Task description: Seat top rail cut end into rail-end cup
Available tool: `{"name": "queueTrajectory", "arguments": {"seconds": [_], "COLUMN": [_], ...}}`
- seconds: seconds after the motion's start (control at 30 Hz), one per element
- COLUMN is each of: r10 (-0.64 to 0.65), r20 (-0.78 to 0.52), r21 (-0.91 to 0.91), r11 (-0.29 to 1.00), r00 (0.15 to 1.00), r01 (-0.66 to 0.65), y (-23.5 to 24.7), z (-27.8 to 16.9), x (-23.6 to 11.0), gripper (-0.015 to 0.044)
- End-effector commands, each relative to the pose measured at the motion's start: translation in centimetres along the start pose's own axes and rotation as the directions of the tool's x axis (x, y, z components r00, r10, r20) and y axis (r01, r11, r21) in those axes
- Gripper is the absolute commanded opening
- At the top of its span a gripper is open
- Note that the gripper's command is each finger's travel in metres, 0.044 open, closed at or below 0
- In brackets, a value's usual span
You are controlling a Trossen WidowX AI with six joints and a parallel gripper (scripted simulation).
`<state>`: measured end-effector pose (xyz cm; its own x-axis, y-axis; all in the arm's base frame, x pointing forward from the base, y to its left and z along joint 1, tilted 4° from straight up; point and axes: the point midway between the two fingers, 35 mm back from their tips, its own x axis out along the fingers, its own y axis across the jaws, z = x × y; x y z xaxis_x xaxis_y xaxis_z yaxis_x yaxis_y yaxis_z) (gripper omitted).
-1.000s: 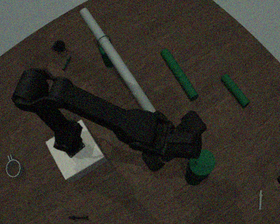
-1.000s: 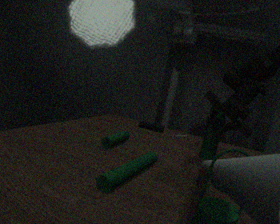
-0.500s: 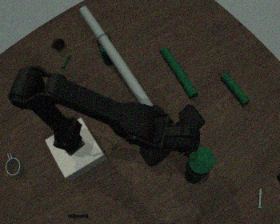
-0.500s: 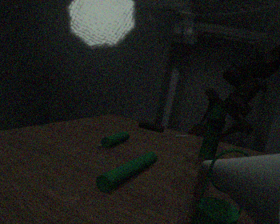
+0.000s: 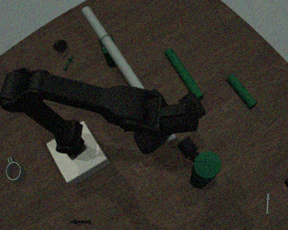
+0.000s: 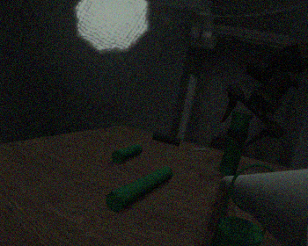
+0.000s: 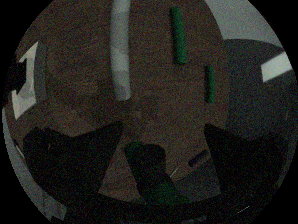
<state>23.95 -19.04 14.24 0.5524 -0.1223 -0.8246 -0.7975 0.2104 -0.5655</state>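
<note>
Release step of rail seating: gripper (image 5: 184,123) spread and pinching nothing above the pale top rail (image 5: 114,51), lying from the far edge of the surface (image 5: 246,197), left of centre, toward the green-capped post (image 5: 206,165) near centre-right; next, probably retreat without touching.

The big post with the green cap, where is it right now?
In the top view, the big post stands lower right of centre, beside the open gripper.

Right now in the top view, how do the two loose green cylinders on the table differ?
The longer green cylinder lies nearer the arm, its lower end close to the gripper; the shorter green cylinder lies further out toward the table edge, apart from everything. Both lie flat, tilted the same diagonal way, same green.
</note>
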Motion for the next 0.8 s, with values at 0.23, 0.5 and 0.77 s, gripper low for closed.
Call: {"name": "queueTrajectory", "arguments": {"seconds": [0.23, 0.5, 0.77], "r10": [0.019, 0.007, -0.008], "r20": [-0.028, -0.053, -0.062], "r21": [0.669, 0.946, 0.998], "r11": [0.743, 0.320, -0.016], "r00": [0.999, 0.999, 0.998], "r01": [0.004, 0.048, 0.062], "y": [-1.8, -1.8, -1.4], "z": [6.3, 10.3, 11.8], "x": [-3.5, -6.9, -8.6], "gripper": [0.0440, 0.0440, 0.0440]}}
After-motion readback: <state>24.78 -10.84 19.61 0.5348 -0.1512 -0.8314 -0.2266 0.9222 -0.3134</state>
